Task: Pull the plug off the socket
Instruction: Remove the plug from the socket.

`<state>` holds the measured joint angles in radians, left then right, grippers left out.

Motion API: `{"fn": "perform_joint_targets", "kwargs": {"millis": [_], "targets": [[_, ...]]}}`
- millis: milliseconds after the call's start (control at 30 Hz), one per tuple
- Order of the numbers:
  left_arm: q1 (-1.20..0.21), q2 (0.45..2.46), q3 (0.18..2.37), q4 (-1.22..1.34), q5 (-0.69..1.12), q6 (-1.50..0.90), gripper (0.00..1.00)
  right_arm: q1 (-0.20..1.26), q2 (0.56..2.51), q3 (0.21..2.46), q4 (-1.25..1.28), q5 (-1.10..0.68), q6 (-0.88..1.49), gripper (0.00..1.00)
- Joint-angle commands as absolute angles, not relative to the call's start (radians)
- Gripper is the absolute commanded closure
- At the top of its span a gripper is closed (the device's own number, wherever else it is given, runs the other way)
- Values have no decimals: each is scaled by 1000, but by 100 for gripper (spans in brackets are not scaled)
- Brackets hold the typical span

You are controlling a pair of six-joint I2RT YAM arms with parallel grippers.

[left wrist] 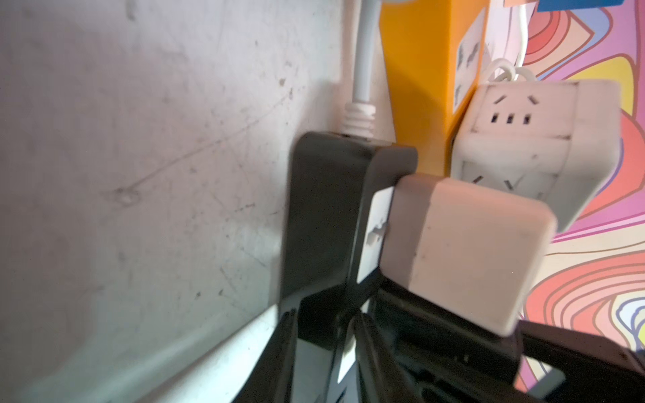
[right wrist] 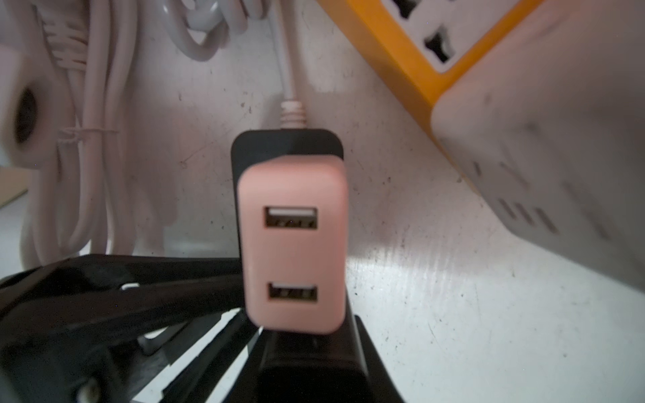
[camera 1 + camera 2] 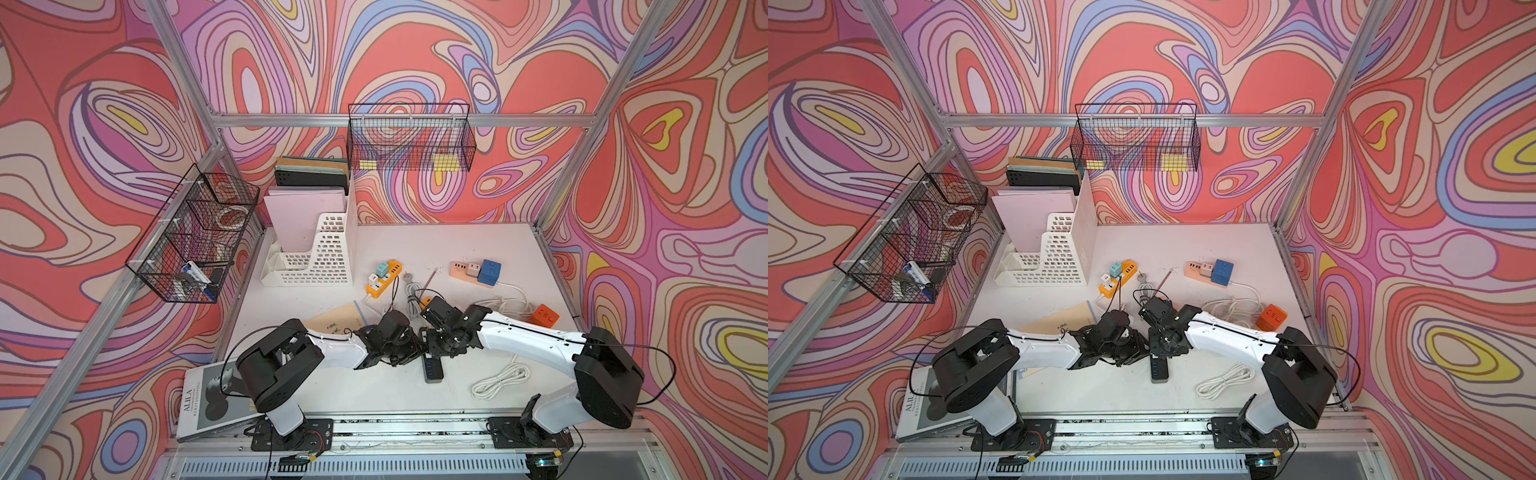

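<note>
The socket is a black power strip (image 3: 432, 368) (image 3: 1159, 370) lying at the front middle of the table, with both arms meeting over it. The plug, a black block next to a pale pink one with two USB ports (image 2: 295, 251) (image 1: 464, 251), sits in the strip's face; both top views hide it under the grippers. My left gripper (image 1: 324, 324) (image 3: 415, 345) is shut on the strip's black body (image 1: 321, 209). My right gripper (image 2: 307, 338) (image 3: 434, 336) is shut on the plug. In the left wrist view the plug lies right under the pink block.
An orange power strip (image 3: 382, 278) with a white cube adapter (image 1: 530, 146) lies just beyond. A pink strip with a blue cube (image 3: 478, 270), an orange cube (image 3: 544, 314) and coiled white cables (image 3: 500, 380) are to the right. A white file rack (image 3: 316, 257) and a book (image 3: 208, 399) are on the left.
</note>
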<state>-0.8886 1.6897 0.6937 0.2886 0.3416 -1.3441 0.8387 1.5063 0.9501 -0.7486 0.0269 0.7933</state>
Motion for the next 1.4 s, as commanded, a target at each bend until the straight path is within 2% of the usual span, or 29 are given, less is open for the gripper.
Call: {"fn": "perform_joint_targets", "kwargs": {"millis": [0, 200, 367, 500, 633, 767, 967, 1033, 1100, 1200, 1367], "targets": [[-885, 1767, 659, 27, 264, -1365, 68, 899, 1465, 989, -793, 3, 873, 77], [-886, 1791, 660, 32, 268, -1365, 68, 933, 1495, 1083, -871, 136, 918, 76], [-886, 1799, 645, 58, 272, -1363, 67, 908, 1447, 1045, -859, 99, 925, 76], [-885, 1759, 626, 230, 301, -1303, 64, 909, 1357, 1003, -908, 125, 925, 76], [-886, 1637, 637, 354, 340, -1188, 56, 909, 1197, 956, -910, 184, 912, 76], [-885, 1478, 700, 210, 326, -995, 52, 908, 1018, 864, -743, 168, 905, 75], [-885, 1165, 758, -171, -3, -718, 50, 896, 880, 678, -271, 12, 969, 74], [-883, 1054, 749, -242, -128, -663, 39, 887, 904, 623, -96, -54, 1012, 73], [-883, 933, 729, -302, -239, -631, 25, 879, 969, 585, 74, -121, 1052, 73], [-877, 770, 692, -326, -328, -595, 9, 874, 1110, 600, 220, -199, 1081, 73], [-872, 585, 657, -354, -408, -593, 5, 865, 1367, 761, 245, -327, 1061, 72]]}}
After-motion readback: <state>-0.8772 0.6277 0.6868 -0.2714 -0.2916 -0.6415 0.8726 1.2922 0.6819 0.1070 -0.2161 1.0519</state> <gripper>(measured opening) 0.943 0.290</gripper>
